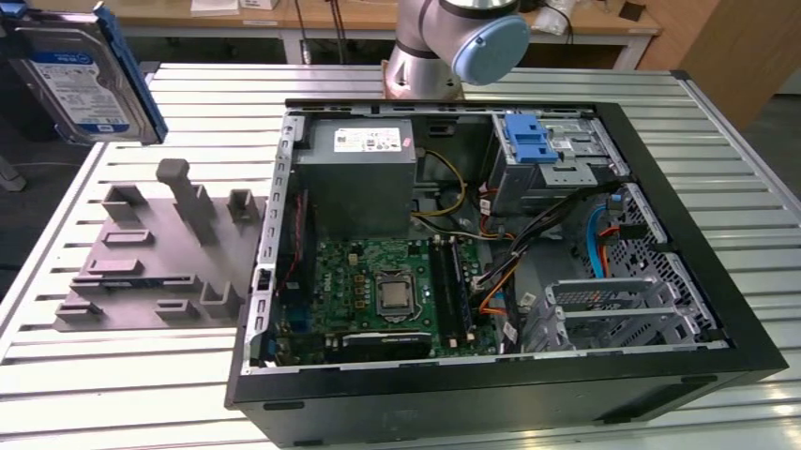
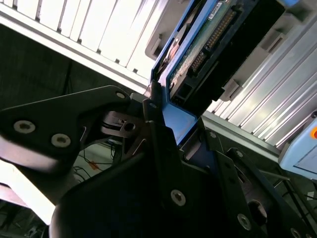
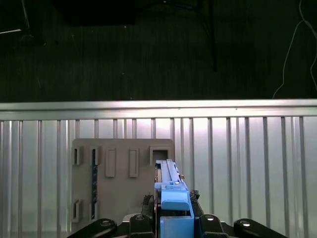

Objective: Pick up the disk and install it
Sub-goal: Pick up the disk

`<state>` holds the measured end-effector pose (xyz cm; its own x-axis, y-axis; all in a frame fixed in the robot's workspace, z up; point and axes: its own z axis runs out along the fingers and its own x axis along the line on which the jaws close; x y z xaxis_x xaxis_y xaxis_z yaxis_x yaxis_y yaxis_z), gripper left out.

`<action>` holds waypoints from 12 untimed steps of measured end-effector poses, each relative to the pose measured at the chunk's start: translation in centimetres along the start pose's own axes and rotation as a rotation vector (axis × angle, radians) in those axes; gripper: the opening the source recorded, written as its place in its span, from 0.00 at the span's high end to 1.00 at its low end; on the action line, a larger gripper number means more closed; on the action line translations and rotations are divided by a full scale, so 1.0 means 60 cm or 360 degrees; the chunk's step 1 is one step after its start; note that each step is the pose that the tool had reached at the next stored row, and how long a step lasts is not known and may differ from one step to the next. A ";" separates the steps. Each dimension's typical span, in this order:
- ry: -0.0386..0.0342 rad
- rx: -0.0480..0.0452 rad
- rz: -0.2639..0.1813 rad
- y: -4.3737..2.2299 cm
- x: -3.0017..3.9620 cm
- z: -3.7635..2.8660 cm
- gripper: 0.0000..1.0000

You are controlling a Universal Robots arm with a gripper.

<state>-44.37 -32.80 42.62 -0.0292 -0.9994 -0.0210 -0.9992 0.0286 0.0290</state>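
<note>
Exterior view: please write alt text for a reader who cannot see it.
The disk, in its blue frame, hangs in the air at the exterior view's upper left, above a grey slotted fixture on a slatted metal table. To the exterior view's right lies an open computer case, with the robot arm behind it.

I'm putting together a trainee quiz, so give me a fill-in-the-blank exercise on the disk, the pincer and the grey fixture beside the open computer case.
1. The pincer is ___ on the disk.
2. The carrier frame around the disk is ___ in colour.
3. The grey fixture lies on the table at the exterior view's ___ of the open computer case.
Missing words: shut; blue; left.
</note>
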 end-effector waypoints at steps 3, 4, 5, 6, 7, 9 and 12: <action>0.0000 0.0000 0.0000 0.000 0.000 -0.011 0.64; 0.0000 0.0000 0.0000 0.000 0.000 -0.014 0.64; 0.0000 0.0000 0.0000 0.000 0.000 -0.018 0.64; 0.0000 0.0000 0.0000 0.001 0.000 -0.021 0.64; 0.0000 0.0000 0.0000 0.001 -0.001 -0.025 0.64; 0.0000 0.0000 0.0000 0.001 -0.001 -0.033 0.64; 0.0000 0.0000 0.0000 0.001 -0.001 -0.044 0.64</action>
<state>-44.37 -32.80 45.26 -0.0292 -0.9994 -0.0210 -0.9992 0.0286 0.0290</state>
